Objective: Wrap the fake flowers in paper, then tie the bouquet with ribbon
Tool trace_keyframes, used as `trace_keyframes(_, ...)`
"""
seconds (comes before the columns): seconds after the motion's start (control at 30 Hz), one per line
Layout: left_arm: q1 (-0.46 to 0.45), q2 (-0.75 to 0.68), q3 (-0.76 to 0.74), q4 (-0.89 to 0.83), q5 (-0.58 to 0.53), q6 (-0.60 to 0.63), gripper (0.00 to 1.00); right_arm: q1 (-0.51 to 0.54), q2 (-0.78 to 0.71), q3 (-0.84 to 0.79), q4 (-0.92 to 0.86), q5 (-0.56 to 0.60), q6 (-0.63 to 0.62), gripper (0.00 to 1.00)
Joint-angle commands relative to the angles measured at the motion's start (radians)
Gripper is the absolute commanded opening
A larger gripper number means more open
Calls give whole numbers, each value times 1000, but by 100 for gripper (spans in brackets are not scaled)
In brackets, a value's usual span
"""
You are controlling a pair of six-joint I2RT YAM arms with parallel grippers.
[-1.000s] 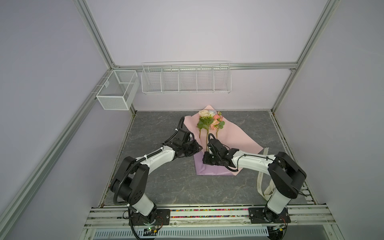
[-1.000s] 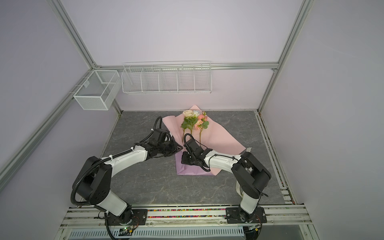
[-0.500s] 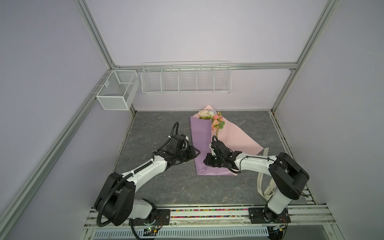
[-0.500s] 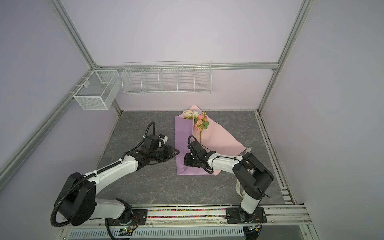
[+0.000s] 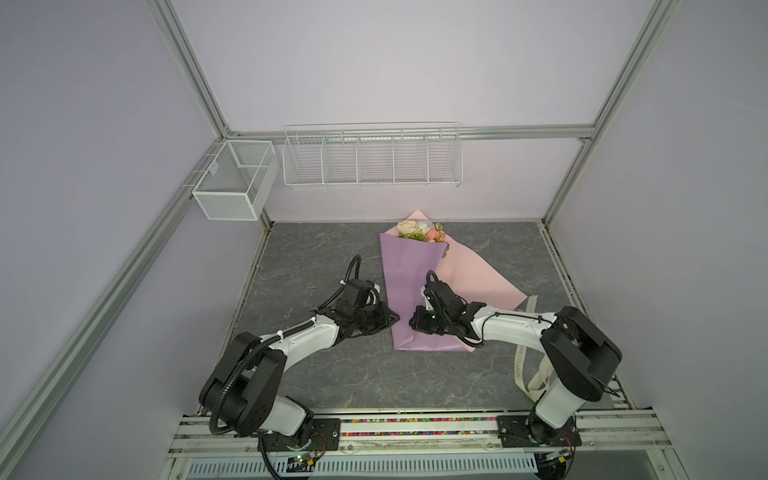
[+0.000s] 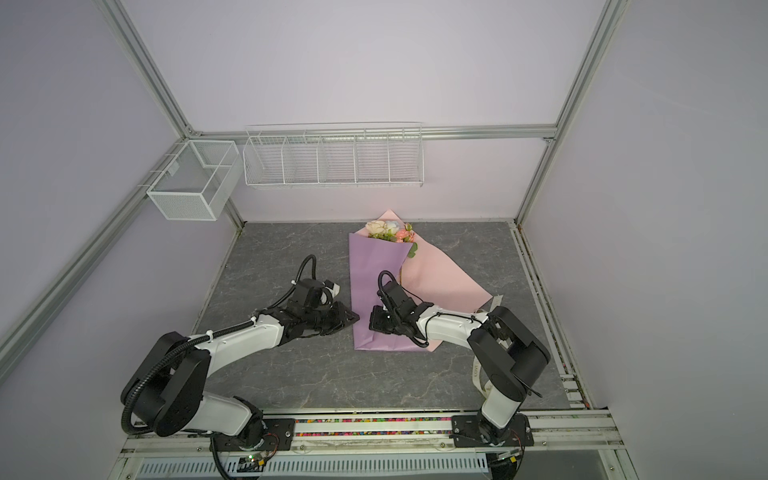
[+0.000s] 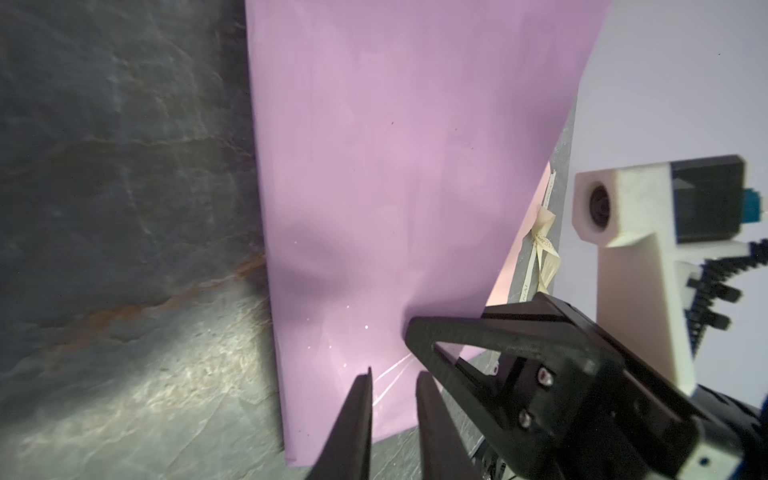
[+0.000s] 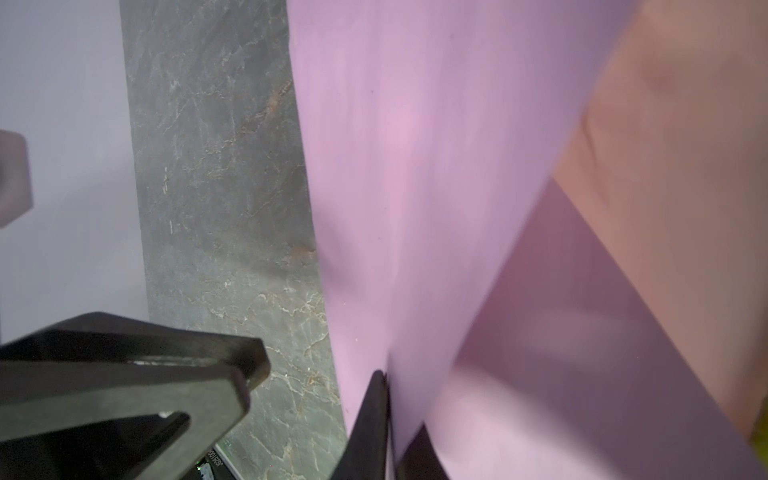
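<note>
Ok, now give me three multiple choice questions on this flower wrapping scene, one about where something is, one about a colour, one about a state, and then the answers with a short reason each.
1. Where do the blooms of the bouquet of fake flowers show?
A. at the far end of the wrapping paper
B. at its near end
C. off the paper altogether

2. What colour is the flap folded over the stems?
A. green
B. lilac
C. white

3. How is the ribbon?
A. tied round the paper
B. draped over the blooms
C. lying loose on the table

Answers:
1 A: in both top views the blooms peek out of the paper's far end.
2 B: the flap on top is lilac, with pink paper beside it.
3 C: it trails untied on the table, to the right of the paper.
</note>
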Motion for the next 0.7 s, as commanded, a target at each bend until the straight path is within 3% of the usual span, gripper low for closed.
trace_keyframes(0.0, -6, 23, -20, 43, 41, 9, 20, -7, -19, -18, -58, 24, -15, 10)
trace_keyframes(0.67, -29, 141, -46, 131, 66, 0, 17, -1, 6, -13, -126, 58, -10, 11)
